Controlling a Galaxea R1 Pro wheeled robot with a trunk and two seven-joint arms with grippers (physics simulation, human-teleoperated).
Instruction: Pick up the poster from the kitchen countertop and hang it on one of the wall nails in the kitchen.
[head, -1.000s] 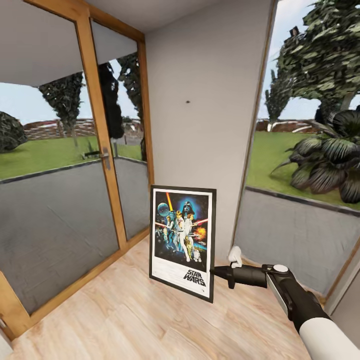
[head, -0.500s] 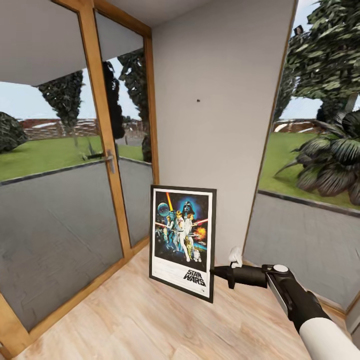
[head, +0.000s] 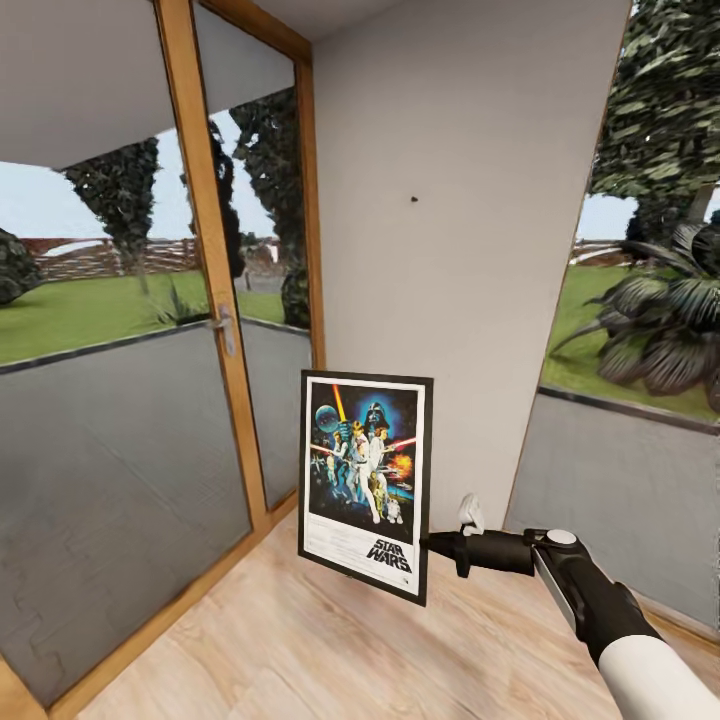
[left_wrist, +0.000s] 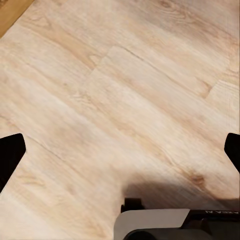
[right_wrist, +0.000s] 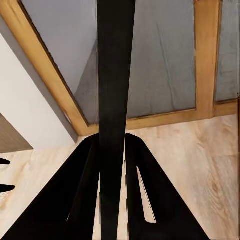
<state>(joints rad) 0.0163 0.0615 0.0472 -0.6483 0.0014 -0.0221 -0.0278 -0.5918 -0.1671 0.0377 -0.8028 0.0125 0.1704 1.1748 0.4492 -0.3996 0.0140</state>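
black right gripper (head: 432, 545), arm outstretched, pinches the upright poster's (head: 365, 480) edge.

We read one title: "STAR WARS", black slanted capitals in two lines, on the white lower border of the poster (head: 365, 484). In the left wrist view, small lettering on dark housing stays too cropped to read.

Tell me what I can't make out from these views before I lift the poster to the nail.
- Wall nail: head view, a mere dot, too small to judge how far it sticks out.
- Poster back and any hanger: head view, hidden behind its own front.
- Right gripper pads: head view, hidden by the frame edge; the right wrist view shows them clamping it.
- Left gripper: left wrist view, fingertips cut by the edges.
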